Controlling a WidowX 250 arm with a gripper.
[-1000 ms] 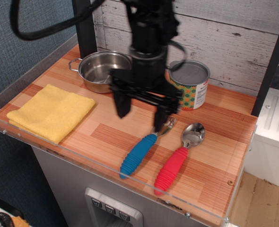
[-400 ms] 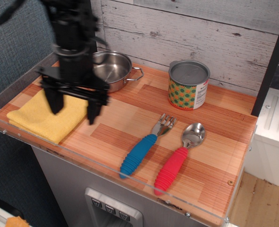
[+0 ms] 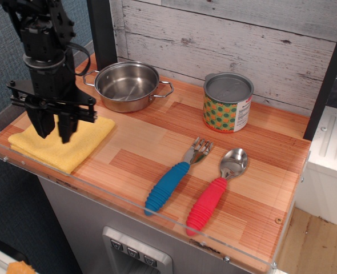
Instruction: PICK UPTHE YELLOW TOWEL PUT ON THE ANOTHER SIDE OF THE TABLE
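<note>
The yellow towel (image 3: 71, 149) lies folded and flat at the front left corner of the striped wooden table (image 3: 157, 142). My black gripper (image 3: 54, 134) points straight down over the middle of the towel. Its two fingers (image 3: 43, 123) are drawn close together, with only a narrow gap between them. Their tips hang just above the cloth. The gripper hides part of the towel's middle and back edge.
A steel pot (image 3: 127, 85) stands just behind the towel to the right. A patterned tin can (image 3: 228, 103) stands at the back. A blue-handled fork (image 3: 174, 178) and a red-handled spoon (image 3: 214, 191) lie front right. A clear acrylic rim (image 3: 20, 160) borders the table.
The gripper has swept left from the table's middle, past the towel's right edge, to over the towel. Its fingers, wide apart before, have closed in. The towel has not moved.
</note>
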